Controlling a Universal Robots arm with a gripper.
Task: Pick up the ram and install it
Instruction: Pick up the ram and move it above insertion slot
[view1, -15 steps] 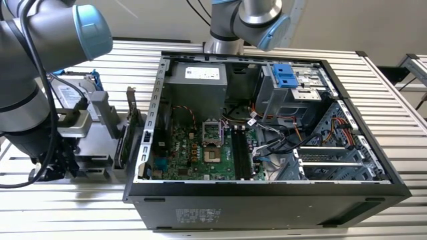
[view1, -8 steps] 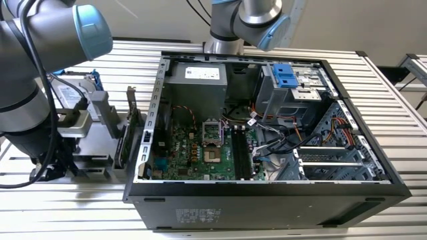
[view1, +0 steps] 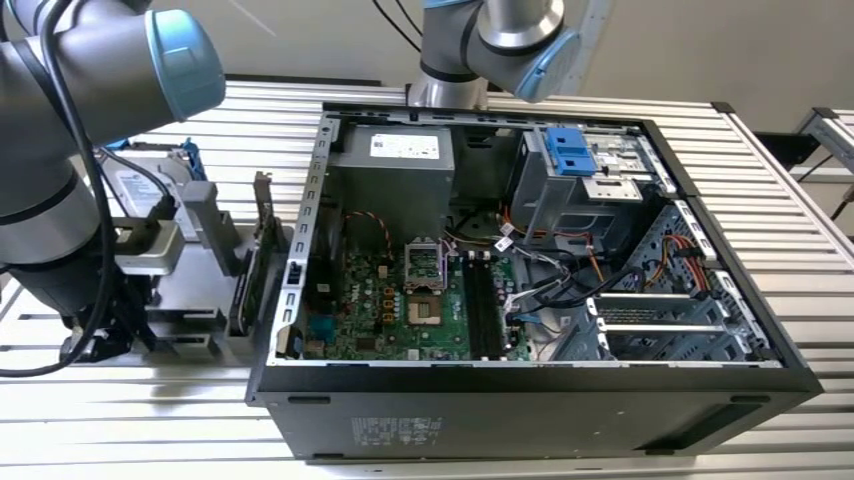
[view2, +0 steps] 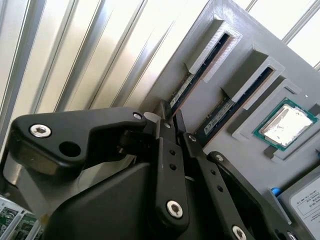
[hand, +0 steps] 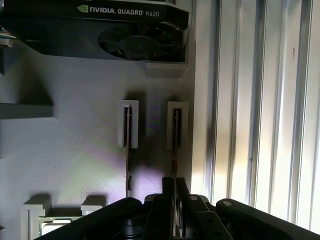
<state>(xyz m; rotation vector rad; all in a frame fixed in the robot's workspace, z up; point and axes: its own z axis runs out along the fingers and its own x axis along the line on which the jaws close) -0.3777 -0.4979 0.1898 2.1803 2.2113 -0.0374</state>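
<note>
The gripper (hand: 174, 184) is clamping the ram (hand: 176, 132), which is standing upright in the slot at the edge of the gray holder (hand: 75, 150), a second stick (hand: 128, 145) standing just beside it and a graphics card (hand: 125, 30) lying nearby.

- The black gripper (view2: 172, 116): smooth, matt links with bright metal screw heads.
- The grey slotted holder block (view2: 240, 75): matt plastic.
- The thin dark ram stick (view2: 186, 89): dull board edge.
- The square silver-lidded processor (view2: 285, 122): glossy, reflective metal.
- The ribbed silver table (view2: 75, 50): smooth metal with a soft sheen.
- The black graphics card with a fan (hand: 135, 35): slightly glossy plastic shroud.
- The black computer case (view1: 534, 410): matt painted metal.
</note>
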